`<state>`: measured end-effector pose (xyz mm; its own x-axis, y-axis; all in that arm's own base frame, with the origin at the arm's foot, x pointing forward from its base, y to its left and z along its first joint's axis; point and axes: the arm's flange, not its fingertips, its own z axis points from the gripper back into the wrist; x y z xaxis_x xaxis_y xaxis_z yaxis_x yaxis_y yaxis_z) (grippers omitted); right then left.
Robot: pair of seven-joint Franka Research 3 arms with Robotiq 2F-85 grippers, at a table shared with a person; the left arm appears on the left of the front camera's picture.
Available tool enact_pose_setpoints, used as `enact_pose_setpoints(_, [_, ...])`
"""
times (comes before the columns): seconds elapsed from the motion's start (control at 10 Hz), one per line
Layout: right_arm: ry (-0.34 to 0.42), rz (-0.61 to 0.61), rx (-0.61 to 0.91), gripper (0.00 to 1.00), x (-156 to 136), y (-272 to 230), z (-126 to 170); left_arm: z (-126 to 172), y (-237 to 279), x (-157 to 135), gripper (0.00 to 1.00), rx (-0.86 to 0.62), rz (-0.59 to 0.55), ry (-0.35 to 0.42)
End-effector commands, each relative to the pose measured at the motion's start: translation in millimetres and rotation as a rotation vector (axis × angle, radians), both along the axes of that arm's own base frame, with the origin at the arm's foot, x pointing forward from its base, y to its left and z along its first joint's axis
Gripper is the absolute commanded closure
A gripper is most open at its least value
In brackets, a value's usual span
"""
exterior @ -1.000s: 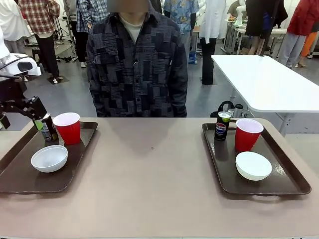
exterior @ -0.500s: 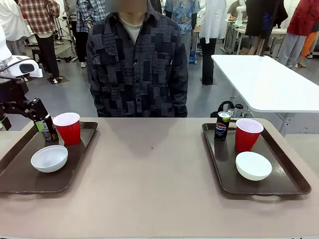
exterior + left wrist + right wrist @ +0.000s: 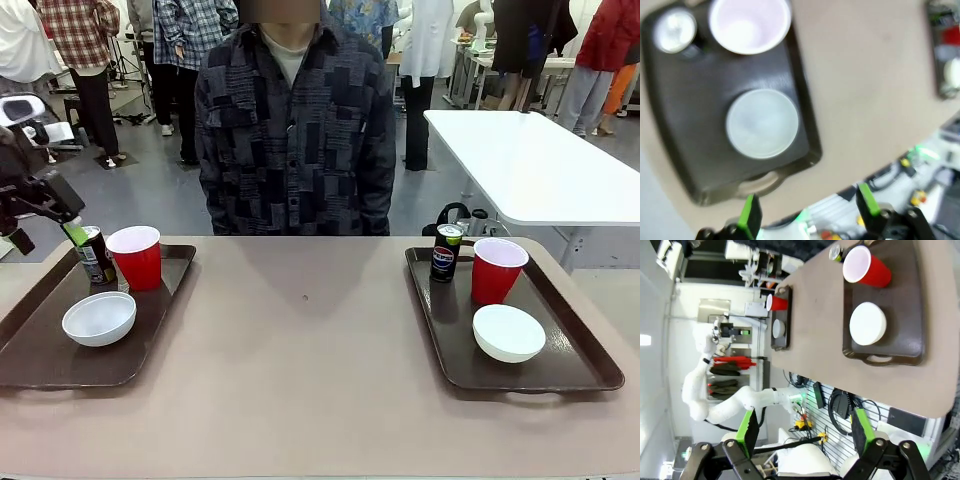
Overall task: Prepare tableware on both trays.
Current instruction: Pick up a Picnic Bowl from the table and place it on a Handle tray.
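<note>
Green-padded fingers (image 3: 72, 233) of the left gripper (image 3: 807, 212), spread and empty, are being held well above and away from the can (image 3: 95, 254).

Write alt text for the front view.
Two brown trays, the left tray and the right tray, sit on a beige table, each holding a red cup, a bowl and a can. The left gripper hovers open well clear of the left can; a person stands opposite.
</note>
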<state>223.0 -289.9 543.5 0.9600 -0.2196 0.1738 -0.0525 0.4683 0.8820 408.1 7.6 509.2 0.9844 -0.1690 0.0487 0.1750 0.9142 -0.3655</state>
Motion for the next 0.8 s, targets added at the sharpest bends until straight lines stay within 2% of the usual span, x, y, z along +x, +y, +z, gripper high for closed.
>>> enact_pose_setpoints(0.0, [-0.071,-0.008,0.131,0.03,-25,-45,-9,-4,41,0,0.0,-0.22,-0.151,0.067])
enact_pose_setpoints(0.3, [-0.086,0.043,0.276,0.03,-53,-79,-30,-20,77,-11,0.0,-0.433,-0.144,-0.01])
enact_pose_setpoints(0.5, [-0.084,0.073,0.298,0.03,-55,-79,-46,-27,112,-29,0.0,-0.6,0.028,-0.087])
enact_pose_setpoints(0.7, [-0.057,0.098,0.284,0.03,-50,-73,-55,-35,139,-43,0.0,-0.716,0.137,-0.091])
